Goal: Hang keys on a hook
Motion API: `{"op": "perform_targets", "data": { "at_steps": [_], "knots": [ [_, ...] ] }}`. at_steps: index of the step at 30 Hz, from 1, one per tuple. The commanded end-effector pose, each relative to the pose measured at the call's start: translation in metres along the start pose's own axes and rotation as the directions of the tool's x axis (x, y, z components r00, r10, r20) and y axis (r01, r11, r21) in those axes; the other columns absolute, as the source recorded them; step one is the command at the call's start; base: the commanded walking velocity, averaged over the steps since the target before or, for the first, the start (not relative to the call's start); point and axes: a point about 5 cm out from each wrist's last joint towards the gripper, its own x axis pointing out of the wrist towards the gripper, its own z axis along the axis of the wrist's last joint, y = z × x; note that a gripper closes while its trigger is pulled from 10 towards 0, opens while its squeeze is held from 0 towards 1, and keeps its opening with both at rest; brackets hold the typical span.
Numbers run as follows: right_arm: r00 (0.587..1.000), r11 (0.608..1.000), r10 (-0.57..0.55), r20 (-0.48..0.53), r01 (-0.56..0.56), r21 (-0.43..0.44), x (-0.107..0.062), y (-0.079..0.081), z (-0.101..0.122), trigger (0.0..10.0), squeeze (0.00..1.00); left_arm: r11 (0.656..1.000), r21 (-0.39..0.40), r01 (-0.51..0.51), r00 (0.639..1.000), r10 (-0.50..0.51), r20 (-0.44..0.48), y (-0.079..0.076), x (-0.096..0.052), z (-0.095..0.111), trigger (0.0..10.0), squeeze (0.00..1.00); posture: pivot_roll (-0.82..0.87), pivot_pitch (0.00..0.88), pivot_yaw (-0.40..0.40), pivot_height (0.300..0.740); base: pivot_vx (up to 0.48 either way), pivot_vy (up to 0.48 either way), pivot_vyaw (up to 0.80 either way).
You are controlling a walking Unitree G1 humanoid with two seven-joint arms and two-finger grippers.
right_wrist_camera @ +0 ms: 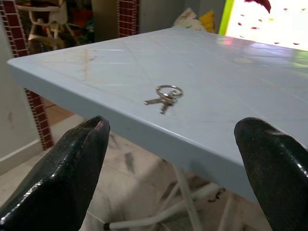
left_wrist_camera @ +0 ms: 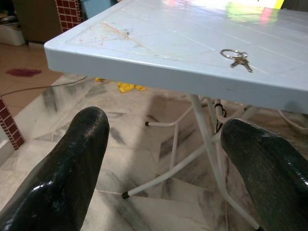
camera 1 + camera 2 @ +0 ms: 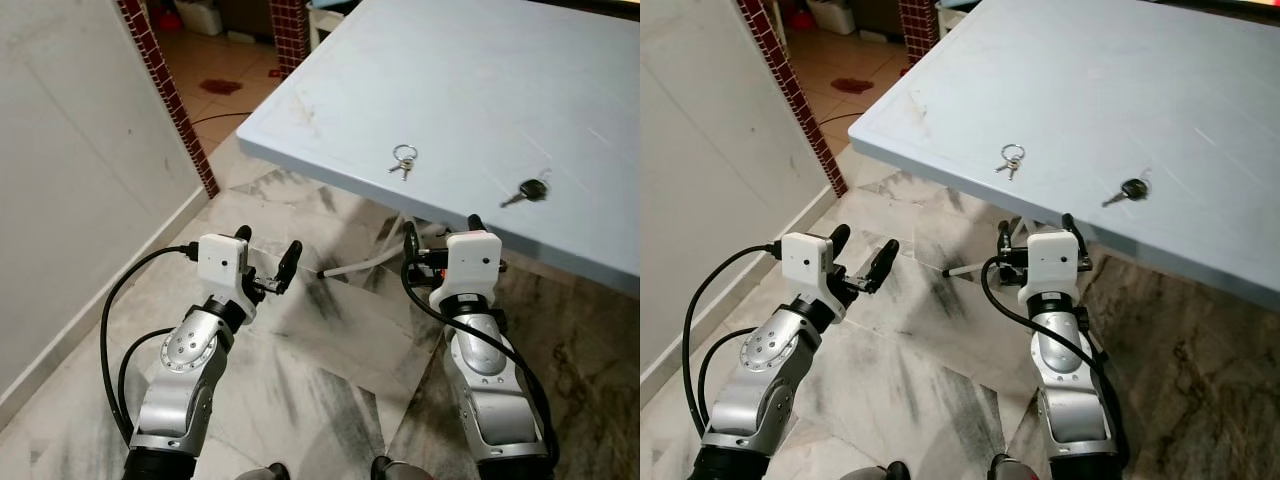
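A small bunch of silver keys on a ring [image 3: 403,160] lies near the front edge of the pale blue plastic table [image 3: 480,90]. A single key with a black head [image 3: 526,192] lies further right on the same table. My right gripper [image 3: 440,236] is held open just above and in front of the table edge, pointing at the key ring [image 1: 164,95]. My left gripper [image 3: 267,258] is also open, lower and to the left over the floor, with the key ring [image 2: 236,56] beyond it. Neither holds anything.
The table stands on thin white metal legs [image 2: 202,139] over a marbled tile floor [image 3: 330,340]. A white wall [image 3: 70,150] runs along the left, ending in a red brick-patterned pillar [image 3: 165,90]. A second such pillar [image 3: 288,30] stands behind.
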Motion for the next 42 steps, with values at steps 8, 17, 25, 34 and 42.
{"op": "perform_targets", "data": {
  "at_steps": [8, 17, 25, 34, 42],
  "knots": [
    [1.000, 1.000, 0.003, 0.001, -0.003, 0.019, -0.001, 0.002, 0.002, 10.0, 0.00, 1.000, 0.007, 0.006, 1.000, -0.006, -0.013, 0.002, -0.003, -0.001, 10.0, 0.00, -0.09, 0.191, 0.085, 0.740, 0.395, 0.000, 0.00],
    [1.000, 0.999, -0.020, -0.015, 0.020, 0.038, 0.000, -0.001, 0.000, 10.0, 0.00, 1.000, 0.008, 0.014, 1.000, -0.014, -0.019, 0.000, -0.003, -0.001, 10.0, 0.00, -0.08, 0.187, 0.089, 0.740, 0.392, 0.000, 0.00],
    [0.997, 0.996, -0.053, -0.053, 0.056, 0.063, 0.004, -0.002, -0.001, 10.0, 0.00, 1.000, 0.009, 0.018, 1.000, -0.018, -0.020, 0.001, -0.003, 0.000, 10.0, 0.00, -0.08, 0.187, 0.091, 0.740, 0.373, 0.000, 0.00],
    [0.992, 0.988, -0.092, -0.086, 0.101, 0.113, 0.014, 0.002, 0.011, 10.0, 0.00, 1.000, 0.018, 0.013, 1.000, -0.012, -0.025, 0.002, -0.004, 0.000, 10.0, 0.00, -0.07, 0.190, 0.099, 0.740, 0.101, 0.000, 0.00],
    [0.988, 0.983, -0.093, -0.126, 0.111, 0.146, 0.016, 0.007, 0.016, 10.0, 0.00, 1.000, 0.021, 0.017, 1.000, -0.017, -0.023, 0.003, -0.003, 0.003, 10.0, 0.00, -0.06, 0.191, 0.110, 0.740, 0.000, 0.000, 0.00]
  ]
}}
